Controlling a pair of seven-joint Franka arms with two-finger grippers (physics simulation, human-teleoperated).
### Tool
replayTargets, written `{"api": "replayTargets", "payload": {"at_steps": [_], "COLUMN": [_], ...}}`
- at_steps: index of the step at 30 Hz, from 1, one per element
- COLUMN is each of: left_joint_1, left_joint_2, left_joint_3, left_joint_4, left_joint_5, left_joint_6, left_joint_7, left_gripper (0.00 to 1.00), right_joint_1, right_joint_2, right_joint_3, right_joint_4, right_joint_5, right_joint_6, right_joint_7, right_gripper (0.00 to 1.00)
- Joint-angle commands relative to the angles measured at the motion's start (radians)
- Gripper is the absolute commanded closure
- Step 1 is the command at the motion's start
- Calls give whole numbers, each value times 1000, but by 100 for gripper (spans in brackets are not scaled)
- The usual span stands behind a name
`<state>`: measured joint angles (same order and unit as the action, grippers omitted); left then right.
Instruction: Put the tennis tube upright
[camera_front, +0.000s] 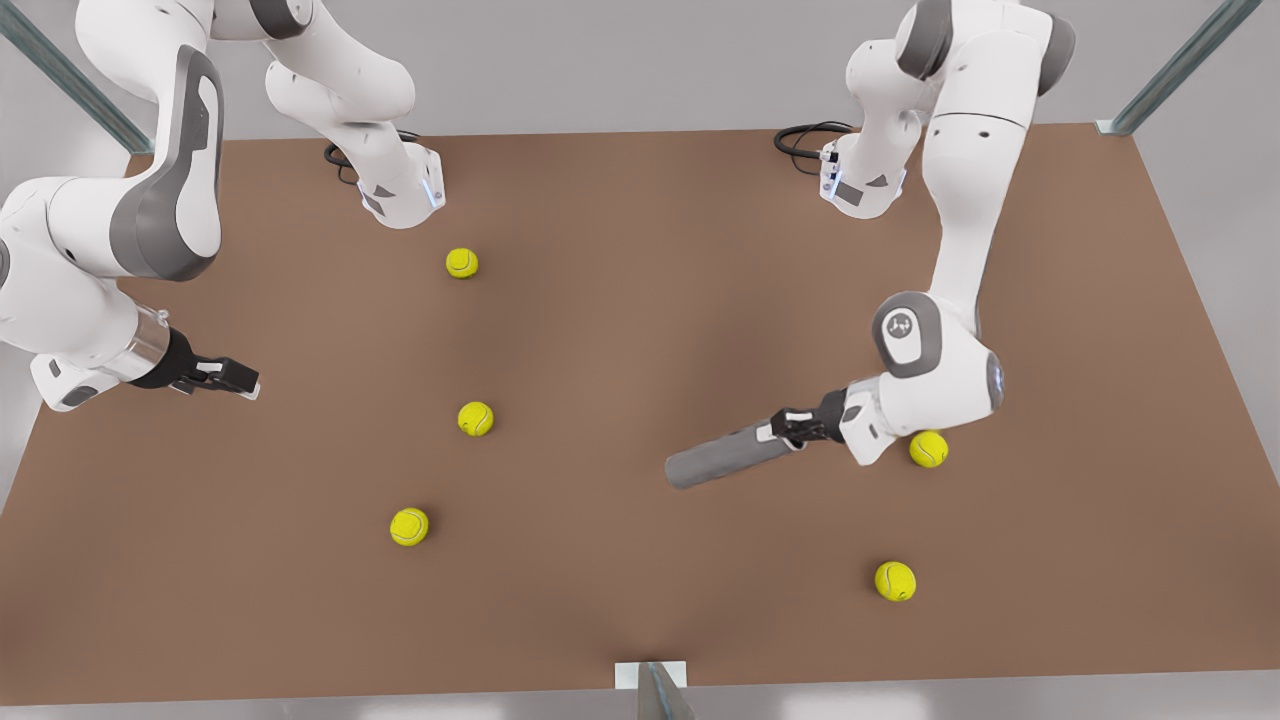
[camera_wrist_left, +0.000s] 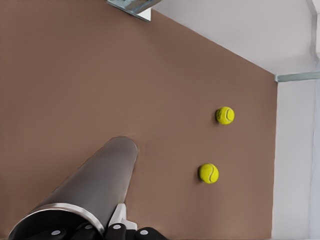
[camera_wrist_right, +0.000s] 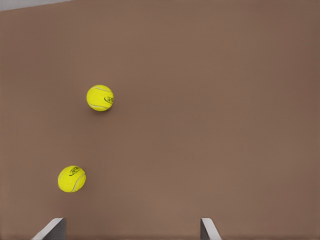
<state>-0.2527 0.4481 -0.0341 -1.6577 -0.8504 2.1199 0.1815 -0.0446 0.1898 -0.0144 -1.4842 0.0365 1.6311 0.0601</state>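
A broad, flat, matte brown tabletop (camera_front: 640, 330) stands against a plain pale grey wall (camera_front: 620, 60), slanted grey-green metal frame struts (camera_front: 1180, 65) rising at its far corners and a small pale bracket (camera_front: 650, 675) at the middle of its near edge, all evenly lit with soft shadows.

Robot test cell, simulated render. Plain brown tabletop (camera_front: 640, 330) carries two white arm bases (camera_front: 400, 190) bolted at its far edge, cables (camera_front: 805, 135) coiled beside them. Metal frame struts (camera_front: 1180, 65) at the corners. Bare grey walls (camera_front: 620, 60), no furnishings.
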Motion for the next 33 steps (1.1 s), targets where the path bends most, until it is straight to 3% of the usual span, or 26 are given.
{"api": "replayTargets", "payload": {"at_steps": [1,16,24,33], "left_joint_1": [0,-2,-2,-7], "left_joint_2": [-17,-82,-59,-65], "left_joint_3": [2,3,3,-7], "left_joint_4": [1,7,6,7], "left_joint_5": [191,827,956,906], "left_joint_6": [-12,-124,-166,-161], "left_joint_7": [-246,-358,-401,-424], "left_gripper": [79,79,79,79], "right_joint_1": [0,-1,0,0], "right_joint_2": [-1,0,2,5], "right_joint_3": [-1,-1,1,1], "right_joint_4": [1,-1,-1,-1], "right_joint_5": [2,0,2,2], "right_joint_6": [0,0,3,4], "right_joint_7": [-8,-10,-8,-8], "right_gripper": [0,0,0,0]}}
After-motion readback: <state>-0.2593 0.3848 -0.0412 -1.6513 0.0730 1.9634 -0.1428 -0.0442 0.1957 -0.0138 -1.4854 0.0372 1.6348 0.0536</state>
